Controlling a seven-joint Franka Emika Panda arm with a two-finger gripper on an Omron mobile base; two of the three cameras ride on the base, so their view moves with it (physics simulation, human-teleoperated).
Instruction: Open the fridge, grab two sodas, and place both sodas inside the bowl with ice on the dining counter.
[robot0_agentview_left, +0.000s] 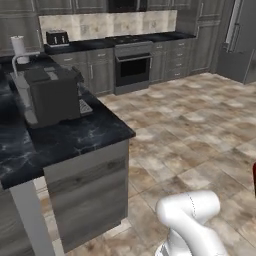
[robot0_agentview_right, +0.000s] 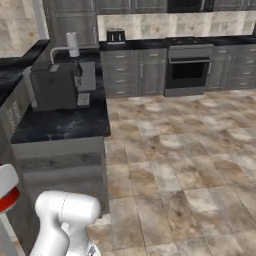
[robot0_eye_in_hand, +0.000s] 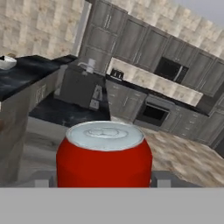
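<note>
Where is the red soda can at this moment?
In the hand view the red soda can stands upright between the gripper fingers, held above the tiled floor, with the black counter to its left.

A dark grey coffee machine (robot0_agentview_right: 56, 86) stands on the black marbled bench (robot0_agentview_right: 60, 125), near its back edge; an oven (robot0_agentview_right: 189, 71) sits beyond.

A red soda can (robot0_eye_in_hand: 104, 153) with a silver top stands upright between the fingers (robot0_eye_in_hand: 162, 178).
</note>
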